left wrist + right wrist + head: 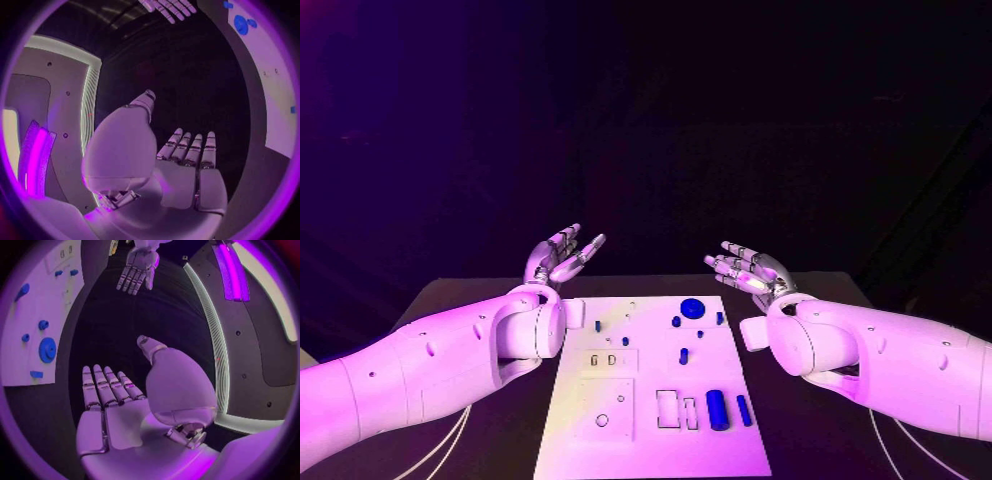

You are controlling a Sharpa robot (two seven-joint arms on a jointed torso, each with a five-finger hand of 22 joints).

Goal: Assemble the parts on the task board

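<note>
The white task board lies flat in the middle of the black table. Several blue parts are on it: a round disc near its far edge, small pegs around the middle, and two long cylinders near the front right. My left hand is raised beyond the board's far left corner, fingers spread, holding nothing. My right hand is raised beyond the far right corner, also spread and empty. The left wrist view shows the left hand with straight fingers, the right wrist view the right hand likewise.
The board carries white rectangular recesses near its front and a small slotted block at the left. Black table surrounds the board on both sides. A dark backdrop stands behind the table.
</note>
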